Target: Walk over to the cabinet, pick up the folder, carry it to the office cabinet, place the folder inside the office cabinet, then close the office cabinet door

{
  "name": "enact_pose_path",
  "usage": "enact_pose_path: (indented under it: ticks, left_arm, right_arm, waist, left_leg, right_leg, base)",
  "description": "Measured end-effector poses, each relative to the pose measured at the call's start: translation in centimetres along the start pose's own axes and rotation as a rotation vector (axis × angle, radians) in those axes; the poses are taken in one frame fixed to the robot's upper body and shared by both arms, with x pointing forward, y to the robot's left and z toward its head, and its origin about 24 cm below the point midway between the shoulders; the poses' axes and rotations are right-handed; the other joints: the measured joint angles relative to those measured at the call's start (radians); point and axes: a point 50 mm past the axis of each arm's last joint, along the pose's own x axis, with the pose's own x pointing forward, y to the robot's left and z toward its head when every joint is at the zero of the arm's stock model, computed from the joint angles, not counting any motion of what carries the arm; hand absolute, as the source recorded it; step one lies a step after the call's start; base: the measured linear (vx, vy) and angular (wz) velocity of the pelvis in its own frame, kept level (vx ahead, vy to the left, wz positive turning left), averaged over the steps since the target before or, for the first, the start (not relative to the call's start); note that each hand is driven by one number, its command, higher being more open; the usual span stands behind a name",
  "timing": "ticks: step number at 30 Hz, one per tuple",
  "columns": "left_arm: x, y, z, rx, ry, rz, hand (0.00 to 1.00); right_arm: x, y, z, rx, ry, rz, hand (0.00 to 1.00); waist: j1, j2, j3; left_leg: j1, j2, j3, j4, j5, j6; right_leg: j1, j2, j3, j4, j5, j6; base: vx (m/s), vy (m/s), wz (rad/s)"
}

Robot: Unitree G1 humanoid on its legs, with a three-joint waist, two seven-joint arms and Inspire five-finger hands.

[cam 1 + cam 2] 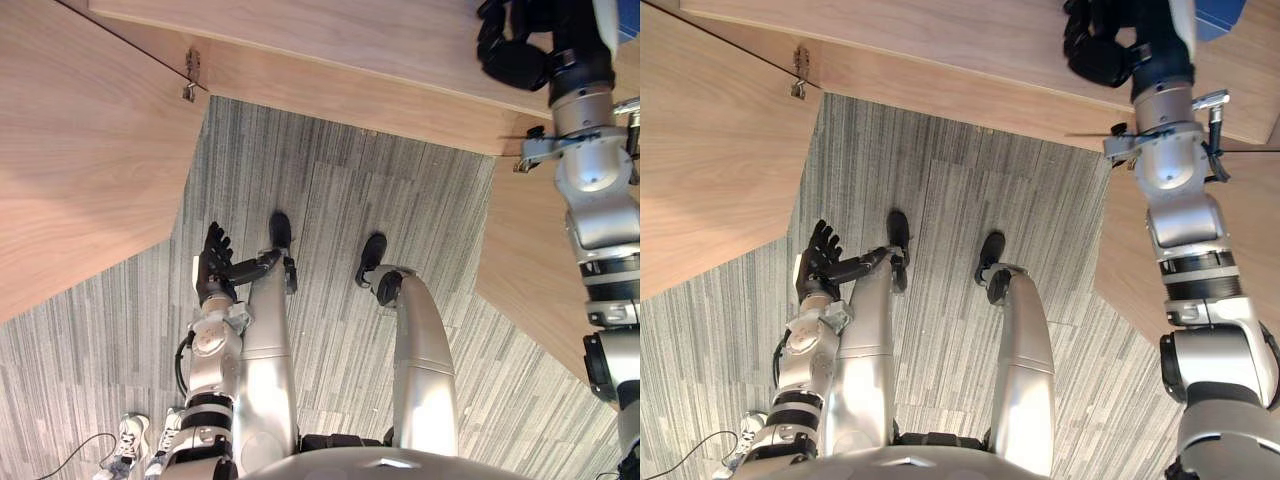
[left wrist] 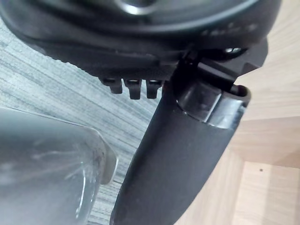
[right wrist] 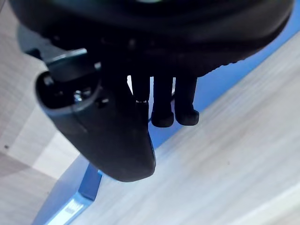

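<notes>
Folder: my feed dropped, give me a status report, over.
Left robot hand open, low over carpet. Right robot hand up at blue folder, grasp unclear. It lies flat on wooden cabinet shelf. Nothing seen in the way.

Blue folder [image 3: 220, 79]; pale wood-grain cabinet [image 1: 80, 150]; grey, finely striped carpet [image 1: 350, 200]; black left robot hand [image 1: 213, 268]

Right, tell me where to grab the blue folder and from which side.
Take the blue folder by its long near edge, coming in from the robot's side with the right hand, which is right above it. The folder lies flat on the wooden cabinet shelf, so probably only an edge offers purchase, and that straight edge runs closest to the hand.
</notes>
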Motion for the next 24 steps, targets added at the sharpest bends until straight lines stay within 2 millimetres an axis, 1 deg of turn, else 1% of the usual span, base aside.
enact_pose_path:
  ticks: [4, 7, 13, 19, 24]
  left_arm:
    - [0.0, 0.0, 0.0, -0.004, 0.000, 0.002, 1.00]
    - [0.0, 0.0, 0.0, -0.015, 0.002, 0.010, 1.00]
    - [0.0, -0.2, -0.1, -0.036, 0.007, 0.037, 1.00]
    - [0.1, -0.2, -0.2, -0.052, 0.018, 0.056, 1.00]
    - [0.1, -0.2, -0.2, -0.062, 0.022, 0.061, 1.00]
  right_arm:
    - [1.2, -1.0, -0.1, 0.026, 0.041, -0.085, 0.00]
    - [2.2, -1.6, 0.0, -0.013, 0.069, -0.137, 0.00]
    - [3.5, -1.6, 0.5, -0.030, 0.113, -0.235, 0.00]
    - [4.0, -1.2, 1.0, -0.037, 0.122, -0.281, 0.00]
    - [4.0, -1.3, 1.0, -0.024, 0.126, -0.294, 0.00]
  waist:
    - [-0.002, 0.000, 0.000]
    - [-0.002, 0.000, 0.000]
    - [-0.003, 0.000, 0.000]
    - [-0.003, 0.001, 0.000]
    - [-0.003, 0.001, 0.000]
  left_leg:
    - [0.000, 0.000, 0.001, -0.002, 0.000, 0.000]
    - [0.000, 0.000, 0.001, -0.004, 0.000, 0.000]
    - [0.000, 0.000, 0.002, -0.007, 0.001, 0.001]
    - [0.000, 0.000, 0.003, -0.009, 0.001, 0.001]
    - [0.000, 0.000, 0.003, -0.009, 0.001, 0.001]
  right_leg:
    - [-0.001, 0.000, 0.000, -0.002, 0.000, 0.000]
    - [-0.001, 0.000, 0.000, -0.005, 0.000, 0.000]
    - [-0.001, 0.001, 0.000, -0.011, 0.000, 0.000]
    - [-0.002, 0.001, 0.000, -0.014, 0.000, 0.000]
    - [-0.002, 0.001, 0.000, -0.014, 0.000, 0.000]
  base:
    - [0.00, 0.000, 0.00]
    - [0.00, 0.000, 0.00]
    - [0.00, 0.000, 0.00]
    - [0.00, 0.000, 0.00]
    - [0.00, 0.000, 0.00]
